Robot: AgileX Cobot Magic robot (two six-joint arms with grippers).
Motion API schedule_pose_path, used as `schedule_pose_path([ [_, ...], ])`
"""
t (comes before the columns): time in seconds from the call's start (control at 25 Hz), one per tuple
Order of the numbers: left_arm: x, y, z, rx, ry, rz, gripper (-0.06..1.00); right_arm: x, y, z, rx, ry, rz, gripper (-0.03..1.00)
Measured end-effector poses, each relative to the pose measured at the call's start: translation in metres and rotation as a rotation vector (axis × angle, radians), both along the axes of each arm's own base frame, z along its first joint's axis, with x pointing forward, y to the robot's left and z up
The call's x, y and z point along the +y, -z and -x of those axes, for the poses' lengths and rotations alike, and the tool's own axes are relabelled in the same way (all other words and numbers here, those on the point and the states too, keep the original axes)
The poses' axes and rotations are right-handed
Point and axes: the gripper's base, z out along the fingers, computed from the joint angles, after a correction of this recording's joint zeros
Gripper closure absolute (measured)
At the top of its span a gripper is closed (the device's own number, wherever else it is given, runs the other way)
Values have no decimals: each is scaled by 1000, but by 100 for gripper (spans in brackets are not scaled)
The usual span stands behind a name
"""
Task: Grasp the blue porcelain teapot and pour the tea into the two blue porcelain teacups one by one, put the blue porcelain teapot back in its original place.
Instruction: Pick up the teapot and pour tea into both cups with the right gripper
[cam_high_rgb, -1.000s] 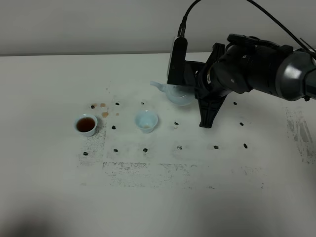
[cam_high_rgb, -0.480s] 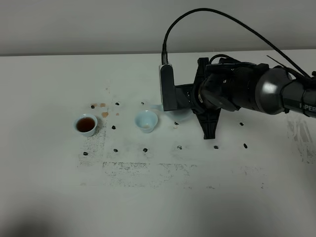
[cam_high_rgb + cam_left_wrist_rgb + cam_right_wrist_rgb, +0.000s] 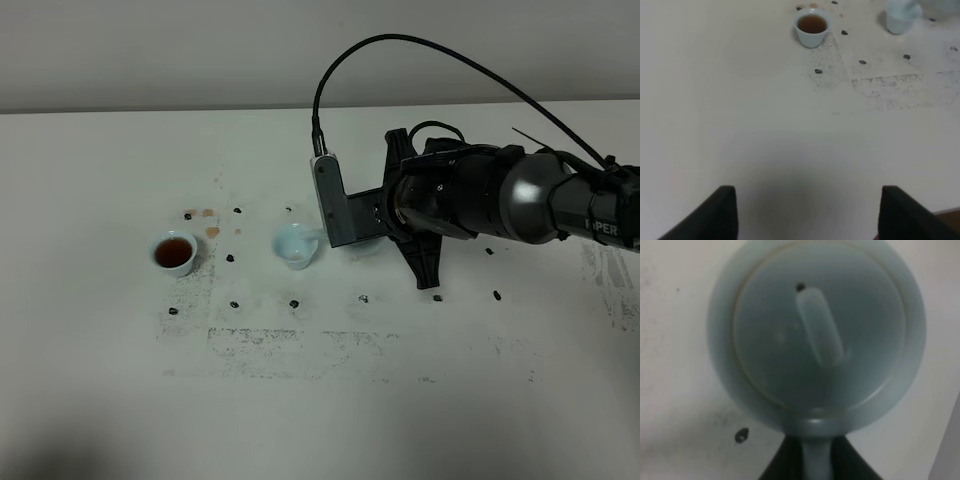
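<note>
Right gripper [image 3: 814, 462] was clamped shut on the handle [image 3: 815, 452] of the teapot [image 3: 790, 365], with black fingers [image 3: 782, 466] on both sides of it. The wrist view looked straight down on the lid [image 3: 765, 340], its long knob [image 3: 820, 327] and a small vent hole next to that. In the high view the right arm [image 3: 470, 195] reached across the middle of the white table [image 3: 320, 400]. Its wrist camera [image 3: 335, 200] covered most of the teapot, leaving only a pale blue sliver showing under it. The teapot was held just beside the second cup [image 3: 297, 250], on that cup's right in the high view, with the spout [image 3: 316, 236] at the cup's rim; touching or not, could not tell. Could not tell how far the teapot was tilted, or whether the second cup held anything. The full cup [image 3: 175, 270] stood upright, well apart to the left, with reddish-brown tea [image 3: 174, 253] in it. A few brown stains [image 3: 212, 232] lay on the table just behind the full cup, and black specks [image 3: 294, 303] were scattered around both cups. Left gripper [image 3: 807, 200] hung over the table with its jaws wide apart, holding nothing, both cups far ahead of it in its wrist view.
</note>
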Motion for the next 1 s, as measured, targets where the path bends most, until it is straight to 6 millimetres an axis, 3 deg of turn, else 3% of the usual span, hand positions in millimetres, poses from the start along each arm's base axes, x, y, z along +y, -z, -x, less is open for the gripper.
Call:
schedule_pose_path([
  [1.0, 0, 0, 0, 0, 0, 0, 34, 4, -8, -7, -132, -164, 128, 89],
])
